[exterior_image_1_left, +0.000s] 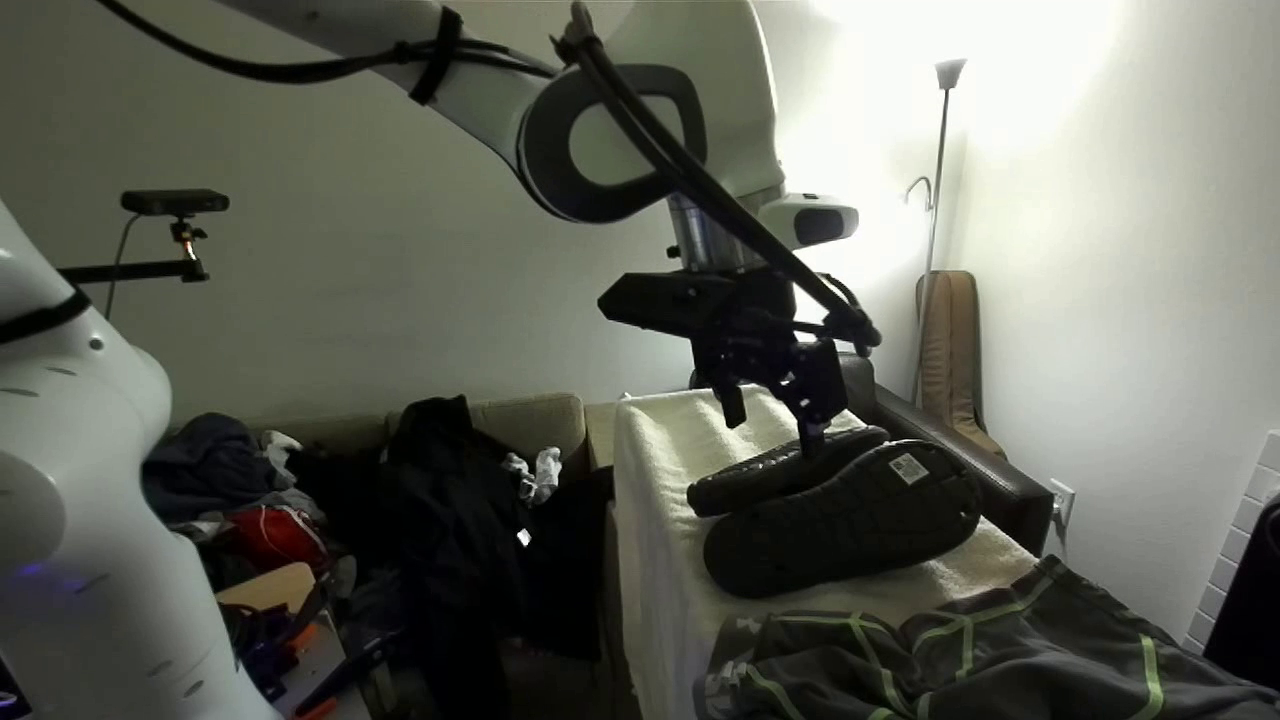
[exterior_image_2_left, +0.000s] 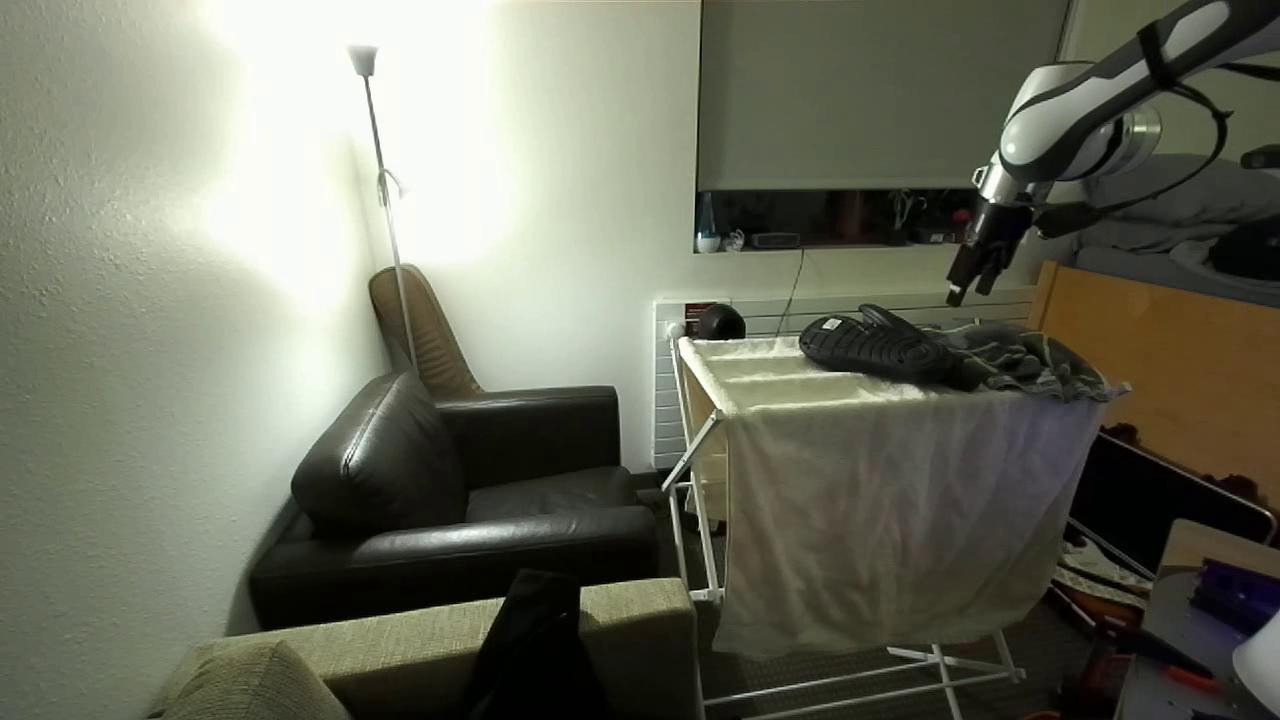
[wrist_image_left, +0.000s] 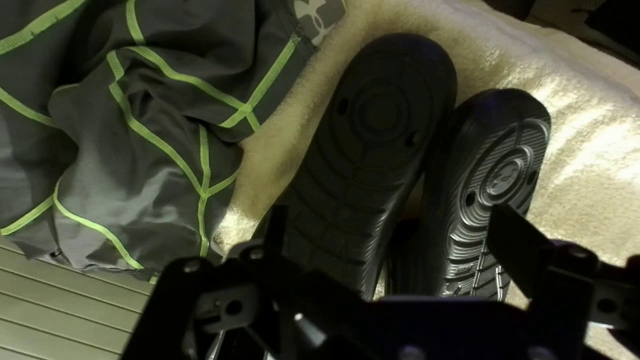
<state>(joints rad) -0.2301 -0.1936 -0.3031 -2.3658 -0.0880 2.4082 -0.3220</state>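
Two fingers (wrist_image_left: 517, 245) of the pincer (wrist_image_left: 391, 220) stand wide apart with nothing clamped between them; it hangs above the drying rack (exterior_image_2_left: 690, 453), seemingly touching nothing. Nearest below, soles up, are a black sandal (wrist_image_left: 370, 150) and its mate (wrist_image_left: 500, 170), close beside each other, the mate looking more tilted. Judging by how they lie, no grasp or lift is made at this point; whether the pair is already handled cannot be told. Both rest on a pale towel (exterior_image_2_left: 890, 520), around the middle of the rack's top. Next to them, a grey garment (wrist_image_left: 165, 170) with green seams spreads toward the end edge farther from the dark armchair (exterior_image_2_left: 480, 565).
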